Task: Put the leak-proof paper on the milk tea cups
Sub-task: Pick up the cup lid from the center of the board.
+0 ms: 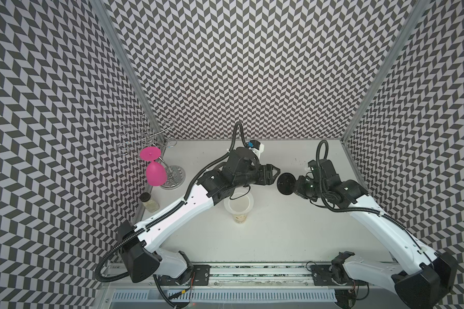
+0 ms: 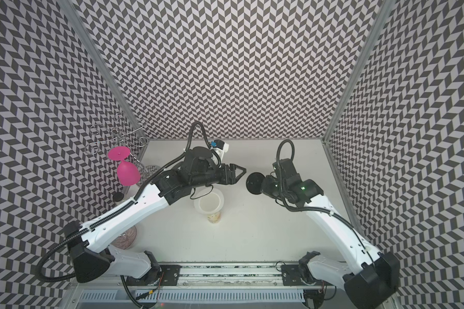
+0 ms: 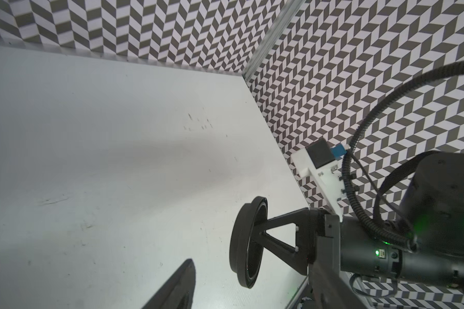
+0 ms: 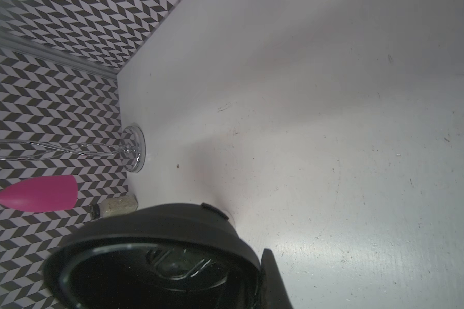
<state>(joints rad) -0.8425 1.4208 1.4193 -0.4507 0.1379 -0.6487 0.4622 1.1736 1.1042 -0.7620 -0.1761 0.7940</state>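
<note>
Resting on the cup [image 1: 239, 218], leak-proof paper [image 1: 239, 204], left gripper [image 1: 277, 172] just beyond, open-jawed and empty, right gripper [image 1: 292, 184] clamping black lid [image 1: 284, 184].

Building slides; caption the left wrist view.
Right end effector grips the black lid on edge over the white tabletop.

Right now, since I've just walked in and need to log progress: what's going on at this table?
The leak-proof paper appears to lie across the mouth of the milk tea cup, its edge overhanging the rim. The left gripper hovers just beyond the cup, apparently open and holding nothing. The right gripper is shut on a black lid, held on edge in the air to the cup's side. The lid is not yet on the cup.
</note>
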